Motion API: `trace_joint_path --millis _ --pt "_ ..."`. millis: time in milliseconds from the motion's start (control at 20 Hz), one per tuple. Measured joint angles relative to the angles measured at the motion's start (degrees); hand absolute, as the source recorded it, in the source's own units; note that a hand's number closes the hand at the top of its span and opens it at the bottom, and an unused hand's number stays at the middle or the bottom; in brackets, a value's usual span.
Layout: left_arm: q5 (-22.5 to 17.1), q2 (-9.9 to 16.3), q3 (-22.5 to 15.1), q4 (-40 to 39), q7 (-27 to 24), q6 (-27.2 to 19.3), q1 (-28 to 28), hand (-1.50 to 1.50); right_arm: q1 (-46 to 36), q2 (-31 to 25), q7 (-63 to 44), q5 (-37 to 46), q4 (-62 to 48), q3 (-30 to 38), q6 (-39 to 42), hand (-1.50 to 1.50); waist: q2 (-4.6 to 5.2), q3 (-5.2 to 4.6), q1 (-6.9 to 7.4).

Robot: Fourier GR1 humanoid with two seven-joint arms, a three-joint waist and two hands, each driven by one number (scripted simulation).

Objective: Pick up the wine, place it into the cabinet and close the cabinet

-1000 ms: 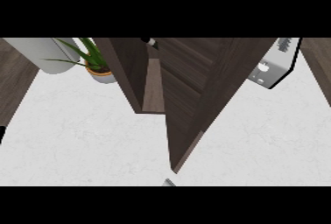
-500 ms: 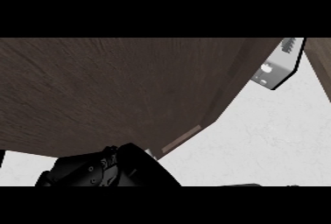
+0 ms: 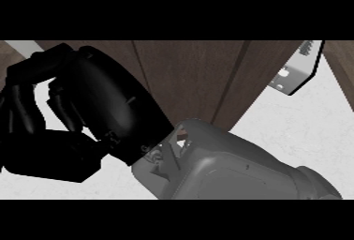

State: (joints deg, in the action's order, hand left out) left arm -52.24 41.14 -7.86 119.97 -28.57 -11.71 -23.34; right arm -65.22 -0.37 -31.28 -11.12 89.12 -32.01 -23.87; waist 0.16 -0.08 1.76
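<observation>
My right hand (image 3: 104,108) fills the left of the head view, close against the dark wooden cabinet front (image 3: 200,79). Its fingers (image 3: 27,98) are loosely bent and hold nothing. Its grey forearm (image 3: 228,168) comes in from the lower right. The cabinet's panels stand side by side behind the hand, with thin seams between them. No wine bottle shows anywhere, and the cabinet's inside is hidden. My left hand does not show.
The pale speckled counter top (image 3: 304,136) shows to the right of the cabinet. A white and grey fitting (image 3: 297,70) sits at the upper right, with a strip of brown wood (image 3: 342,65) beyond it.
The cabinet door has swung across from open to covering the opening. My right hand rose from the lower left and now sits large against the cabinet front. The plant is gone from view.
</observation>
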Motion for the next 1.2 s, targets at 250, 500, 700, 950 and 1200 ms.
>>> trace_joint_path --millis 250,500,700,950,1200 --pt "0.84 -1.14 0.87 -1.08 0.51 1.12 0.52 -1.50 -3.95 0.28 5.14 -1.20 -11.36 5.65 3.63 1.50 0.07 0.01 -0.12" --pt "2.45 -2.51 0.84 -1.42 2.39 -0.12 2.36 -1.50 -3.91 0.40 11.72 -2.40 -18.44 8.33 7.91 1.50 -0.45 -0.09 -0.37" --pt "3.47 -3.18 1.07 -0.51 3.35 -0.59 2.45 -1.50 -4.32 0.39 14.84 -3.16 -21.94 10.14 11.75 1.50 -1.11 -0.12 -0.22" --pt "3.40 -3.63 1.68 -1.16 5.23 -1.36 4.74 -1.50 -4.66 0.06 18.74 -2.18 -24.94 10.70 14.43 1.50 -1.68 -0.22 -0.25" --pt "4.11 -3.93 1.19 -1.42 6.21 -1.77 6.26 -1.50 -4.38 -1.37 22.76 -0.51 -26.78 10.38 17.11 1.50 -2.17 -0.31 0.00"
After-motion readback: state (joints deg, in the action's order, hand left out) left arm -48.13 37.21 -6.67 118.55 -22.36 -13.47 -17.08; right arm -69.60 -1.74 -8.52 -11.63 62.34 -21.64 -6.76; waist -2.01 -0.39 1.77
